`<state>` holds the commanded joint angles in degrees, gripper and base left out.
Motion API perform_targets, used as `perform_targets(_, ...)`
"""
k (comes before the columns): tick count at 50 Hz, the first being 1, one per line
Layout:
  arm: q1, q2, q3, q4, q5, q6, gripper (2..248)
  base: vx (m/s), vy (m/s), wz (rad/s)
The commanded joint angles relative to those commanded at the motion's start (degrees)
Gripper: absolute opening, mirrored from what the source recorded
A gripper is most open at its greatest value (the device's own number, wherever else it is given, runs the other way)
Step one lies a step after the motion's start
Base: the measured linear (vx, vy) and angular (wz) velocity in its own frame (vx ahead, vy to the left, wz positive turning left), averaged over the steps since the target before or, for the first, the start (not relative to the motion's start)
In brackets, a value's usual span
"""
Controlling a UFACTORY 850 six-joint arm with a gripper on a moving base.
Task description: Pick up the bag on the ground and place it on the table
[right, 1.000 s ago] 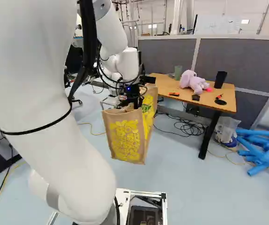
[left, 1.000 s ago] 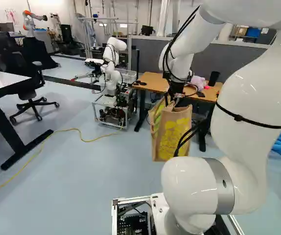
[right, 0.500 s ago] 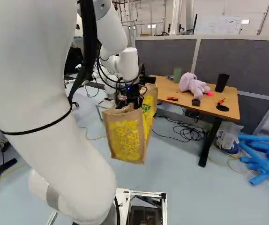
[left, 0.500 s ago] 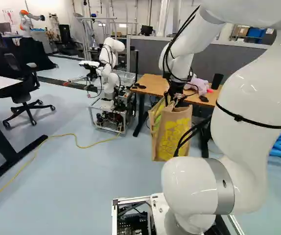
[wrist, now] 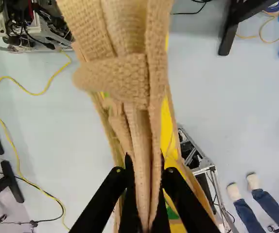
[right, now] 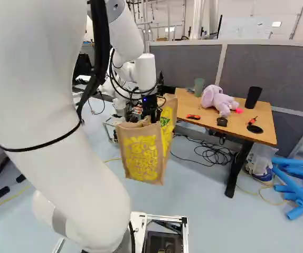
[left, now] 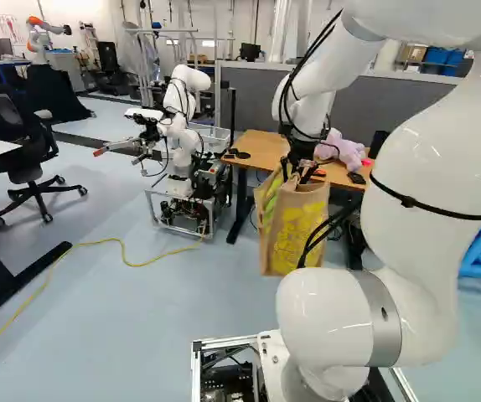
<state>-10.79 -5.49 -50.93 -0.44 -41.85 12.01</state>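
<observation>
Above the floor (right: 220, 221), the arm (right: 51, 116) arches, bag (right: 142, 155) hanging.

Yellow print (right: 141, 158) on the bag (right: 147, 150) is unreadable.

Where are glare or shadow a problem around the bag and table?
Left base view: small bright glints on the arm, none on the bag. Right base view: shade beneath the table, its top well lit. Wrist view: fingers nearly black, little detail showing.

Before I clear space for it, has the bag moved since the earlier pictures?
Yes: the base has moved, bringing the bag nearer the wooden table; against the arm's lowest joint, it hangs where it did.
</observation>
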Motion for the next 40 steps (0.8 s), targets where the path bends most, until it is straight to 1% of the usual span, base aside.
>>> perform_targets(40, 0.29, -1.54, -1.75, 0.00, -0.21, 0.00, 21, 0.007, 0.000, -0.001)
